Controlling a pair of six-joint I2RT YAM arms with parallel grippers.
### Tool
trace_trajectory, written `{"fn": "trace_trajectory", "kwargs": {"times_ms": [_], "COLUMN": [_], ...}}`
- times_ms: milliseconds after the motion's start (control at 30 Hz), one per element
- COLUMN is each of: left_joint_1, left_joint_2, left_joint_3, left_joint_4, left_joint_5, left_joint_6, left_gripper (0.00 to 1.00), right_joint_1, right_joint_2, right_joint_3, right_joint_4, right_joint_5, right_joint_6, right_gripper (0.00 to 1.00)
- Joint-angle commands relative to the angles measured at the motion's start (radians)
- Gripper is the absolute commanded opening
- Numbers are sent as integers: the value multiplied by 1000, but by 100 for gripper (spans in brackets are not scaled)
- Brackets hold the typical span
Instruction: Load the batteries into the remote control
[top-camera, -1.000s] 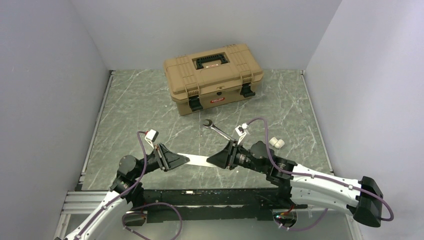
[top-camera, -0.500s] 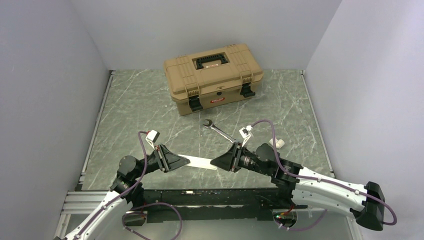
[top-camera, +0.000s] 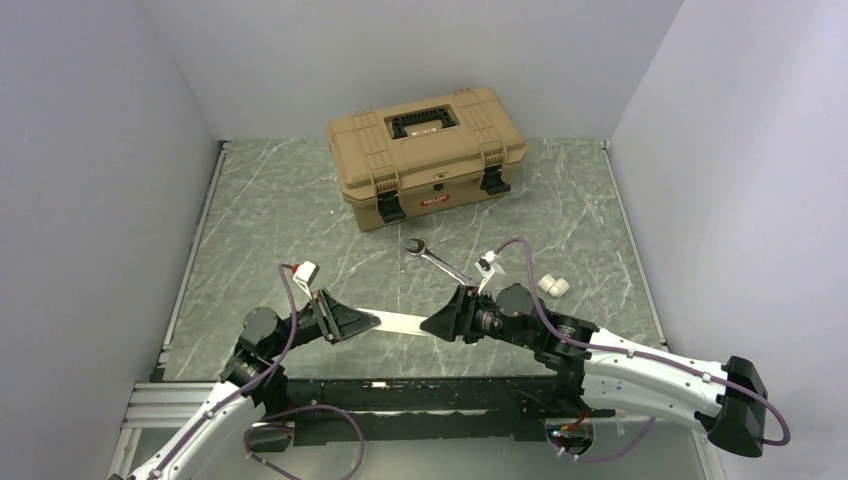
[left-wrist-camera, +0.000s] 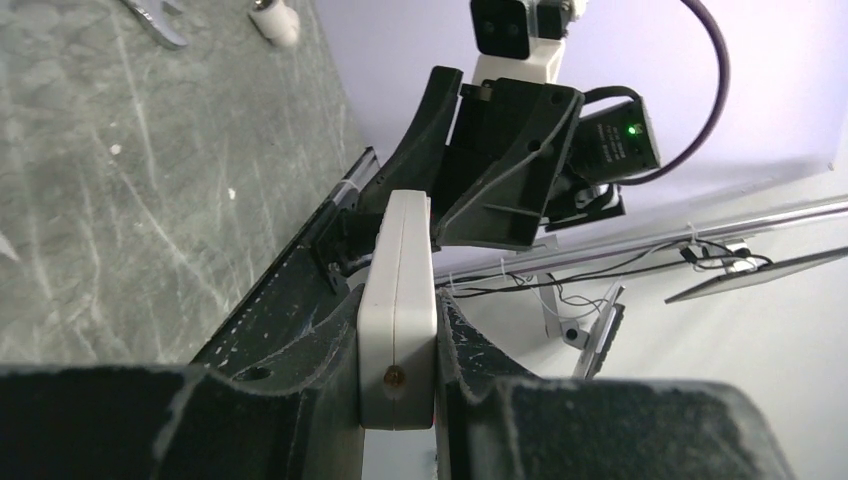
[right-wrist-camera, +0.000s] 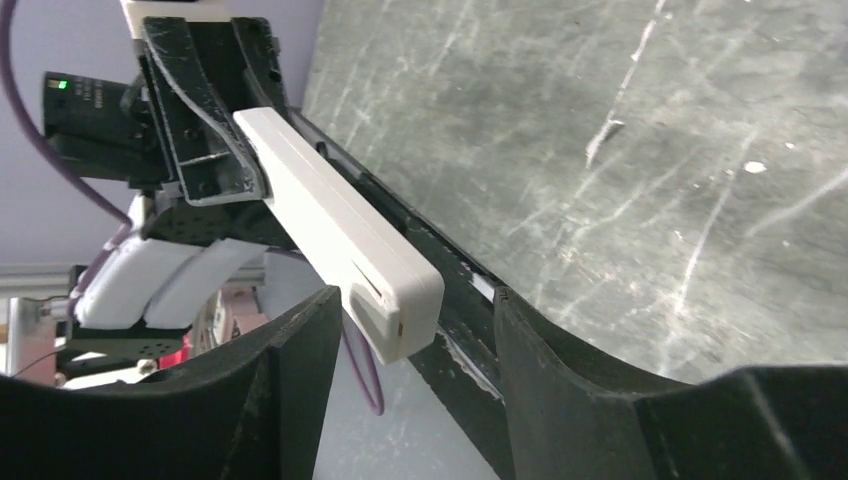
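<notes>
The remote control (top-camera: 400, 321), a slim white bar, hangs level above the table's near edge between the two arms. My left gripper (top-camera: 372, 322) is shut on its left end, and in the left wrist view both pads press the remote control (left-wrist-camera: 398, 300) inside the left gripper (left-wrist-camera: 398, 335). My right gripper (top-camera: 428, 326) is at the other end. In the right wrist view the remote control (right-wrist-camera: 340, 235) ends between the fingers of the open right gripper (right-wrist-camera: 416, 297), with a gap on its right side. Two white batteries (top-camera: 553, 286) lie on the table to the right.
A steel wrench (top-camera: 437, 259) lies just behind the right gripper. A closed tan toolbox (top-camera: 427, 155) stands at the back middle. Grey walls enclose the green marbled table (top-camera: 280, 220) on three sides. The black base rail (top-camera: 420, 390) runs under the held remote.
The right gripper's jaws have spread apart around the remote's right end, and its wrist has shifted slightly. The left gripper keeps its hold and has not moved.
</notes>
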Motion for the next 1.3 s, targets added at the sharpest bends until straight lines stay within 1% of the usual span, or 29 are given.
{"fn": "trace_trajectory", "kwargs": {"times_ms": [0, 133, 367, 500, 700, 933, 1067, 1167, 1267], "left_joint_1": [5, 5, 5, 5, 5, 5, 5, 5, 5], "left_joint_2": [-28, -21, -12, -17, -19, -20, -19, -18, -17], "left_joint_3": [57, 43, 33, 35, 27, 31, 29, 30, 31], "left_joint_4": [-78, -64, -48, -61, -64, -83, -80, -80, -80], "left_joint_5": [-38, -37, -38, -39, -38, -43, -43, -45, -44], "left_joint_6": [89, 86, 88, 96, 98, 112, 111, 111, 111], "left_gripper": [0, 0, 0, 0, 0, 0, 0, 0, 0], "right_joint_1": [-3, -2, -3, -3, -3, -3, -3, -3, -3], "right_joint_2": [-15, -19, 31, 64, 96, 108, 113, 122, 126], "right_joint_3": [43, 38, 71, 74, 82, 80, 76, 77, 76], "right_joint_4": [-76, -62, -71, -42, -14, -1, 10, 19, 19], "right_joint_5": [49, 57, 47, 35, 21, 15, 14, 15, -14], "right_joint_6": [2, 12, 15, 23, 34, 46, 51, 52, 50], "right_gripper": [61, 63, 63, 60, 49, 34, 28, 18, 12]}}
